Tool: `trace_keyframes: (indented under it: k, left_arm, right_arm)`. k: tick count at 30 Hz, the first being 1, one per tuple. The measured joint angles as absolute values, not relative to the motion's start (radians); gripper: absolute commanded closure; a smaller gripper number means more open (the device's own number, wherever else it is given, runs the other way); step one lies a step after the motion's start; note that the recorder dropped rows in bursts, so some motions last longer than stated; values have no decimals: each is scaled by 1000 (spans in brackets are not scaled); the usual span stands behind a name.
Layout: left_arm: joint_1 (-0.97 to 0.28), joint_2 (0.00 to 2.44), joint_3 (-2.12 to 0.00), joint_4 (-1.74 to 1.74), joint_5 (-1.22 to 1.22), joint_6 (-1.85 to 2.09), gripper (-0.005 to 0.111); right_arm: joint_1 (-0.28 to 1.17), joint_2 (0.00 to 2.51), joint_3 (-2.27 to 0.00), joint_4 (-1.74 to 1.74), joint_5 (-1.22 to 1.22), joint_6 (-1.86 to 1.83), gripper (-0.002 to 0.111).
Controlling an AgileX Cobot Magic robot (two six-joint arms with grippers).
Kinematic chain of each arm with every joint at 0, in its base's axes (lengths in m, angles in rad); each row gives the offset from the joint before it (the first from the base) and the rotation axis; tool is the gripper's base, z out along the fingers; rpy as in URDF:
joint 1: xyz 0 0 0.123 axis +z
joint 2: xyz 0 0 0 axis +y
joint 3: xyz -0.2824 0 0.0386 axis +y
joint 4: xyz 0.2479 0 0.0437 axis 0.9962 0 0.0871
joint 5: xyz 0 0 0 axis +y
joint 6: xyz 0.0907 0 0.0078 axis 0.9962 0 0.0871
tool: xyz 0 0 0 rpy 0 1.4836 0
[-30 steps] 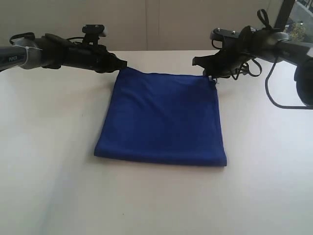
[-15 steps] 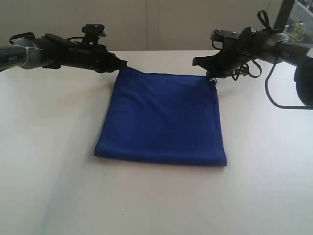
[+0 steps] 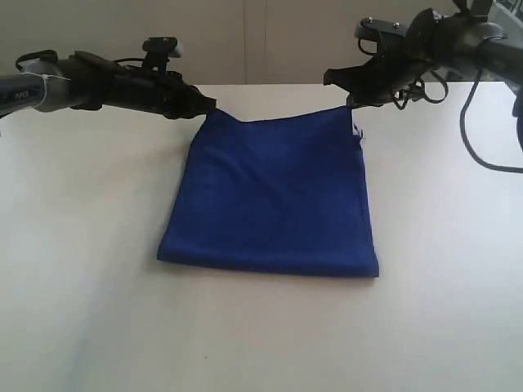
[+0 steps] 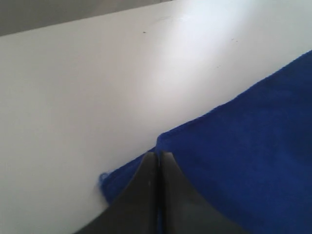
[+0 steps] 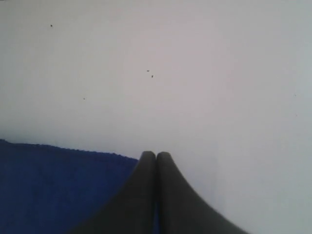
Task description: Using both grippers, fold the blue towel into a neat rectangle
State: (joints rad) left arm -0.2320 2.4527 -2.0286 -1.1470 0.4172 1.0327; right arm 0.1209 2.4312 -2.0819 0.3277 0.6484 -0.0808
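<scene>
The blue towel (image 3: 274, 196) lies folded on the white table (image 3: 82, 245), its near folded edge flat and its far edge raised. My left gripper (image 3: 207, 106) is shut on the towel's far left corner; in the left wrist view the dark fingers (image 4: 148, 173) pinch blue cloth (image 4: 253, 156). My right gripper (image 3: 353, 101) is shut on the far right corner and holds it above the table. In the right wrist view the closed fingertips (image 5: 163, 163) have the towel (image 5: 58, 190) beside them. A small white tag (image 3: 359, 135) hangs at the right edge.
The white table (image 5: 195, 63) stretches around the towel on every side. A pale wall (image 3: 261, 37) stands behind the table's far edge. Black cables (image 3: 482, 139) loop from the right arm at the right side.
Both grippers have risen with the towel's far corners, the right one more. The far edge now hangs above the table instead of lying flat.
</scene>
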Motion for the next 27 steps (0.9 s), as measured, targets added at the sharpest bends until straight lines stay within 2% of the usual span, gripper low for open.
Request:
trace_keyframes:
  k: [10,27]
  left_arm:
    - [-233,2453,-2102,-1152,524,1031,107]
    - [-233,2328,-2102,-1066,559,963,107]
  right_arm:
    - [121,2339,-2047,128,713,22,108]
    - [135,2236,-2003,92,724,10,108]
